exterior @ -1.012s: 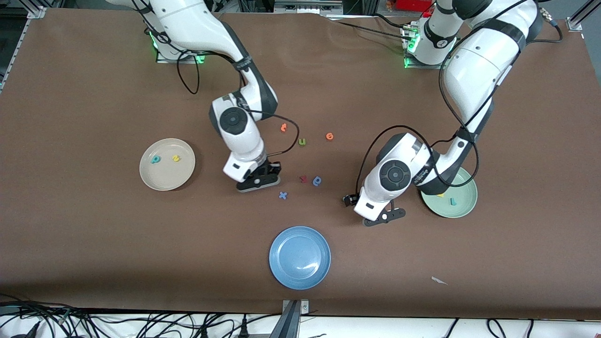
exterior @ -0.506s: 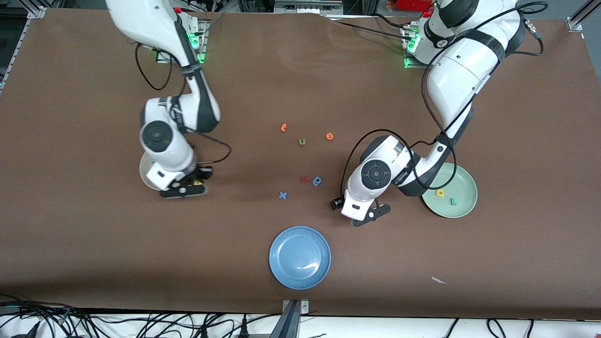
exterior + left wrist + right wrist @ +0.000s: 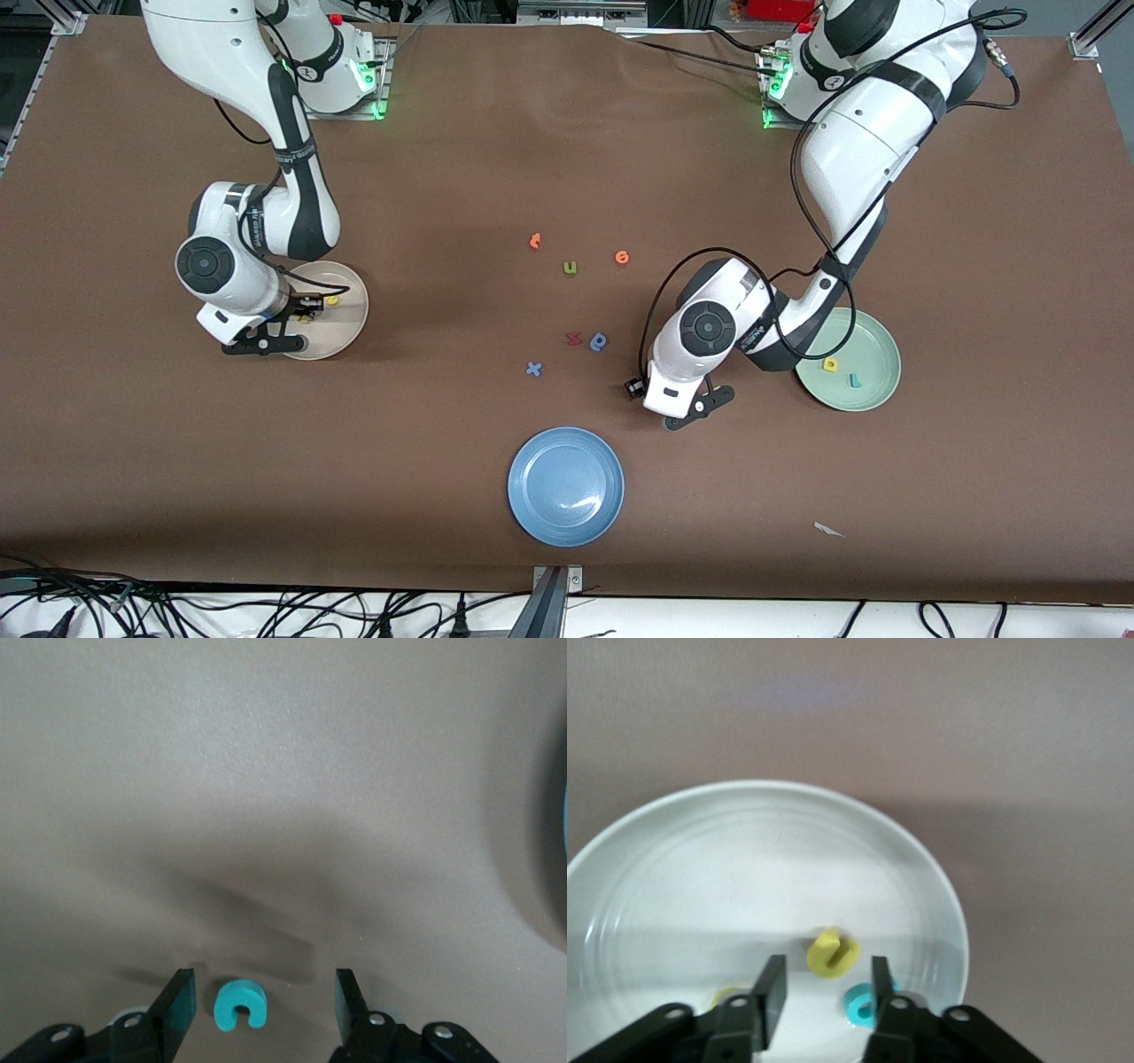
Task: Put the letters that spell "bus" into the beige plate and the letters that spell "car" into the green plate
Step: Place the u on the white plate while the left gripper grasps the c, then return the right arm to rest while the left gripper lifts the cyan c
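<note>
Toward the lower middle of the front view, the left gripper (image 3: 689, 409) stands wide just above the table, one finger on each side of the teal "c" (image 3: 239, 1005), touching neither; foam this small should be light, soft and easily flicked away, so pinch gently across its outer curves; the green plate (image 3: 873, 390) lies near, holding two letters; the right gripper (image 3: 828, 979), narrowly parted, holds nothing over the beige plate (image 3: 939, 895), with a yellow letter (image 3: 832, 954) lying beneath it.

Glossy beige plate (image 3: 700, 842), matt tablecloth (image 3: 797, 177)
</note>
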Available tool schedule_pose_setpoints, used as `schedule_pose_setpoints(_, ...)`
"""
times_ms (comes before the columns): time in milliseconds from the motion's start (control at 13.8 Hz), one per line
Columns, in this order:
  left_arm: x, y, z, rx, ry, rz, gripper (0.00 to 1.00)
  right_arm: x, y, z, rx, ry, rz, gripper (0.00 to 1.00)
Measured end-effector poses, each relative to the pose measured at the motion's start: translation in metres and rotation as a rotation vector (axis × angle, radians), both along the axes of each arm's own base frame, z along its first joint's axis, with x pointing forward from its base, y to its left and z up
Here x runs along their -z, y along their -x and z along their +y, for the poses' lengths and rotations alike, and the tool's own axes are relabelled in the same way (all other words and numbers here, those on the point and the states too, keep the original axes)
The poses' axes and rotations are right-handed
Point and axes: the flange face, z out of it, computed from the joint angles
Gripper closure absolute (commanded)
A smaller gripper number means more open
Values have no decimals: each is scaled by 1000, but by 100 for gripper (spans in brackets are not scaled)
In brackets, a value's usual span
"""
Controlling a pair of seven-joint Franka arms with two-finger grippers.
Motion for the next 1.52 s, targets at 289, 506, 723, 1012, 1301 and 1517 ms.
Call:
schedule_pose_setpoints(289, 4, 5, -6, 0, -4, 5, 41, -56, -20, 26, -12, -53, 82, 0)
schedule_pose_setpoints(506, 5, 5, -5, 0, -7, 6, 43, -143, -47, 40, -16, -88, 135, 0)
schedule_pose_setpoints(723, 6, 6, -5, 1, -10, 10, 44, -203, -64, 20, 14, -104, 124, 0)
schedule_pose_setpoints(1012, 7, 5, -3, 2, -12, 11, 44, -245, -57, 12, 26, -160, 111, 0)
schedule_pose_setpoints(1301, 7, 5, -2, 5, -16, 15, 45, -279, -38, 20, 42, -119, 91, 0)
schedule_pose_setpoints(1517, 8, 6, -1, 5, -27, 27, 45, -304, -18, 15, 93, -107, -22, 0)
